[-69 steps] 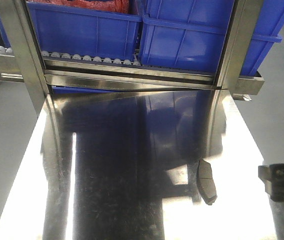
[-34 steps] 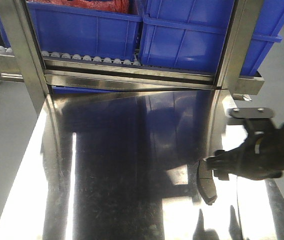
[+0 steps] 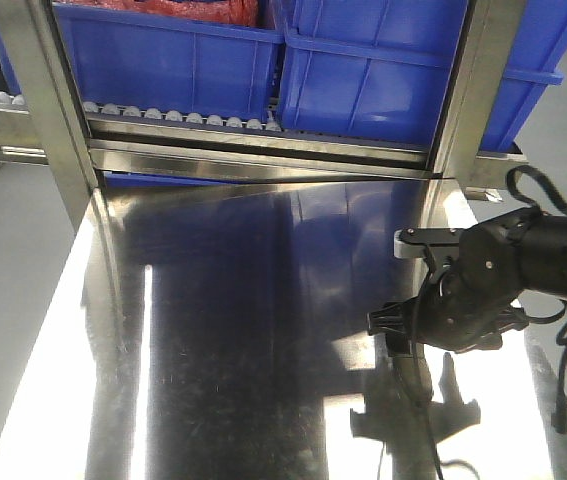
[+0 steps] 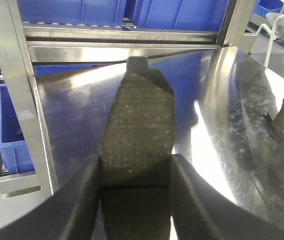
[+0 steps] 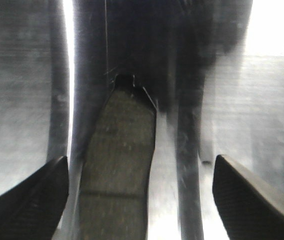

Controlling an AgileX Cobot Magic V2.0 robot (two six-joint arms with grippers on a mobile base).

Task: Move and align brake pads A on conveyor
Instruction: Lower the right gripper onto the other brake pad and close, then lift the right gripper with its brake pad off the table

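Note:
One brake pad (image 4: 139, 115), dark grey with a groove across it, is held above the steel table (image 4: 222, 115) between the fingers of my left gripper (image 4: 135, 162), which is shut on it. A second brake pad (image 5: 119, 150) lies flat on the steel table. My right gripper (image 5: 140, 165) hangs open over it, the pad nearer its left finger. In the front view the right gripper (image 3: 408, 335) covers the far end of this pad (image 3: 413, 372). The conveyor is out of view. The left gripper does not show in the front view.
Two blue bins (image 3: 173, 50) (image 3: 403, 60) sit on a roller rack behind the table, framed by steel posts (image 3: 43, 100) (image 3: 473, 90). Another blue crate (image 4: 11, 125) stands below the table's left edge. Grey floor lies on both sides.
My right arm has come in from the right edge of the front view and moved left and forward until it is over the pad on the table. The pad has not moved.

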